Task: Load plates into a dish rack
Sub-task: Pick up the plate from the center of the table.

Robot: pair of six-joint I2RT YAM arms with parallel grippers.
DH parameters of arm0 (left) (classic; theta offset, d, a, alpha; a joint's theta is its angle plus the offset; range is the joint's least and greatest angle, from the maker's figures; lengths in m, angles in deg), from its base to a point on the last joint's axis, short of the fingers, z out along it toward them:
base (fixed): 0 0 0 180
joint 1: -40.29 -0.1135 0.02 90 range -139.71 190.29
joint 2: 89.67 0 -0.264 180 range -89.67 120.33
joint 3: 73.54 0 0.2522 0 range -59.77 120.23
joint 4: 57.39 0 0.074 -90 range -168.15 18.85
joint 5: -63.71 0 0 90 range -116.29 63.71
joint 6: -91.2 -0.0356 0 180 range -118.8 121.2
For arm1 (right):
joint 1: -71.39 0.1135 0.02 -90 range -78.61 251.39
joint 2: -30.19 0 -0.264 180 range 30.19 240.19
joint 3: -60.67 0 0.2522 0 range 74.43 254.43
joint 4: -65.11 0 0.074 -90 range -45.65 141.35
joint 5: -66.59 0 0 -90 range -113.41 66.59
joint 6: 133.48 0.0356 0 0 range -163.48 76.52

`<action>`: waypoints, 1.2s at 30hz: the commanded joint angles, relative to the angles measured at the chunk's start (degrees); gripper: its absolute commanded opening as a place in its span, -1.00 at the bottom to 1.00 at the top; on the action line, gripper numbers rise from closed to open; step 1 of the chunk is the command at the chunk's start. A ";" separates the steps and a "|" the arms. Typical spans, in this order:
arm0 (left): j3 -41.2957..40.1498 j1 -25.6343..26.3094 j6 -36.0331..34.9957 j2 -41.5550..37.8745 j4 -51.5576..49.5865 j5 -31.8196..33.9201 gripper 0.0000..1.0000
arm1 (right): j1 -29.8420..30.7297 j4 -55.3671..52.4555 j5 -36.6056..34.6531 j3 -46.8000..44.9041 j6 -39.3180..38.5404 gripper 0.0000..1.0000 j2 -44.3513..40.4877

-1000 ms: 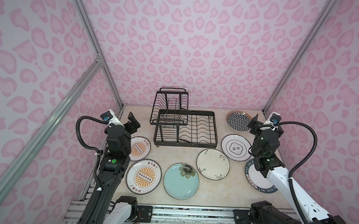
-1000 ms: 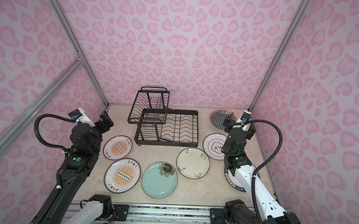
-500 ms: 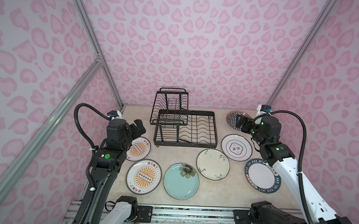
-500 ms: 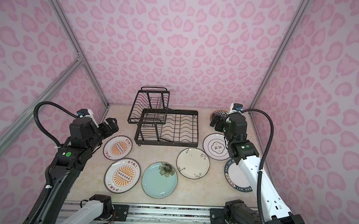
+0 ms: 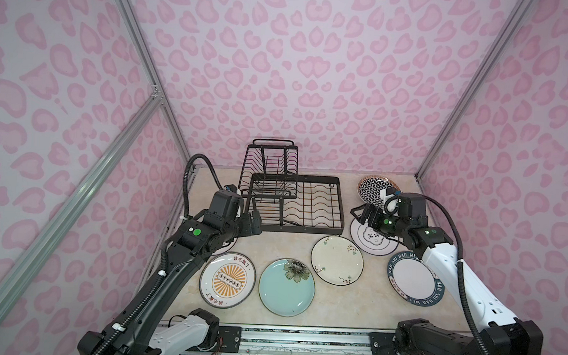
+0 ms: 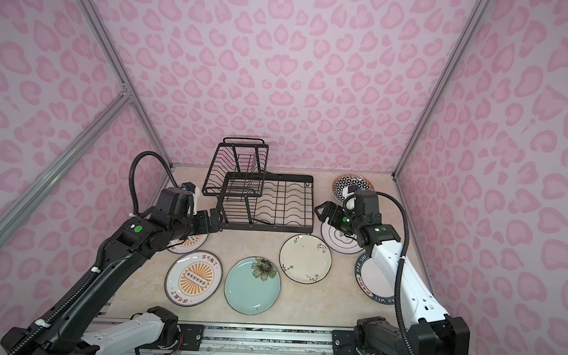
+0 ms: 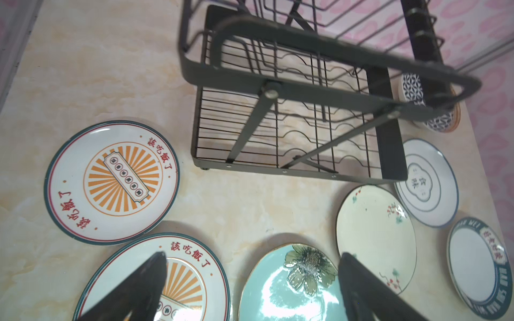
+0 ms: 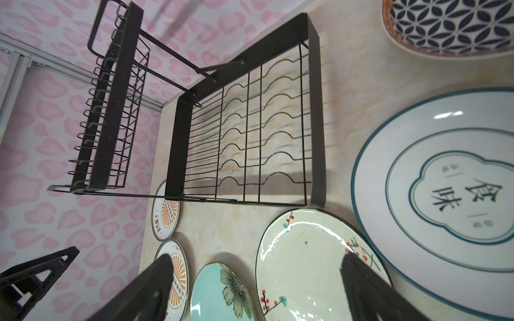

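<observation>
Left pincer [image 5: 256, 221] and right pincer [image 5: 358, 215], both apart and empty, flank the rack [image 5: 312, 178]; the plates [image 5: 287, 287] lie flat on the tabletop [image 5: 272, 244] beneath and ahead, and look stiff, slick and breakable, probably best pinched by the rim.

Black rack [image 5: 295, 199]; teal flowered plate [image 5: 286, 287]; orange sunburst plate [image 5: 227, 280]; pink-blotched walls [image 5: 281, 68].

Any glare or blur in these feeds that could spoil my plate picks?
Left wrist view: white glare on the teal plate, and the dish rack looks soft along its upper frame. Right wrist view: glare streaks on the cream plate. Both top views: evenly lit and sharp.
</observation>
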 commanded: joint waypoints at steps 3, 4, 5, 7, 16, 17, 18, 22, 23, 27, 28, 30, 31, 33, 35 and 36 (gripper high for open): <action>-2.85 8.07 1.78 1.55 1.12 4.18 0.98 | -0.94 -3.69 4.16 -5.03 1.81 0.98 -1.09; -4.62 9.87 3.03 1.15 3.35 4.55 0.97 | -1.11 -3.88 4.17 -6.44 1.72 0.97 -1.82; -6.26 11.47 4.50 0.63 5.52 4.63 0.97 | -1.12 -3.88 4.04 -7.76 1.69 0.93 -2.76; -8.91 14.45 7.17 -0.20 9.15 5.38 0.96 | -1.08 -4.72 2.97 -10.21 1.67 0.90 -4.79; -15.56 24.79 13.52 1.65 22.13 10.12 0.97 | -3.51 -9.57 -0.93 -22.22 1.77 0.67 -16.00; -15.83 25.18 14.04 2.67 22.96 10.17 0.97 | -4.22 -9.92 -0.70 -23.26 1.67 0.66 -16.80; -15.86 25.45 14.32 3.64 23.56 10.38 0.98 | -4.70 -9.85 -0.41 -24.18 1.67 0.65 -17.49; -13.91 27.14 14.14 9.41 24.76 10.60 0.99 | -5.51 -7.52 -0.05 -27.61 2.75 0.59 -18.94; -13.03 27.57 13.92 11.26 24.81 10.61 1.00 | -5.47 -6.59 -0.03 -28.45 3.15 0.56 -18.89; -10.98 28.96 13.63 16.87 25.82 10.17 0.99 | -5.50 -3.89 0.21 -30.29 3.68 0.45 -18.09; -10.33 29.22 13.60 18.15 26.25 9.93 0.98 | -5.44 -3.11 0.13 -30.73 3.92 0.45 -18.06; -9.57 29.60 13.52 20.39 27.65 8.61 0.97 | -5.51 -1.23 0.60 -31.77 4.68 0.44 -18.06; -9.12 29.75 13.60 21.59 28.28 7.94 0.95 | -5.47 -0.03 0.95 -32.18 5.05 0.44 -18.06; -8.35 29.96 13.94 23.65 29.00 6.92 0.91 | -5.47 1.09 1.24 -32.89 5.27 0.43 -17.73; -7.87 30.31 14.01 25.52 29.71 6.40 0.91 | -5.60 1.86 1.33 -33.44 5.10 0.42 -17.36; -7.74 30.41 13.89 26.30 30.05 6.13 0.91 | -5.67 2.22 1.44 -33.70 5.09 0.41 -17.18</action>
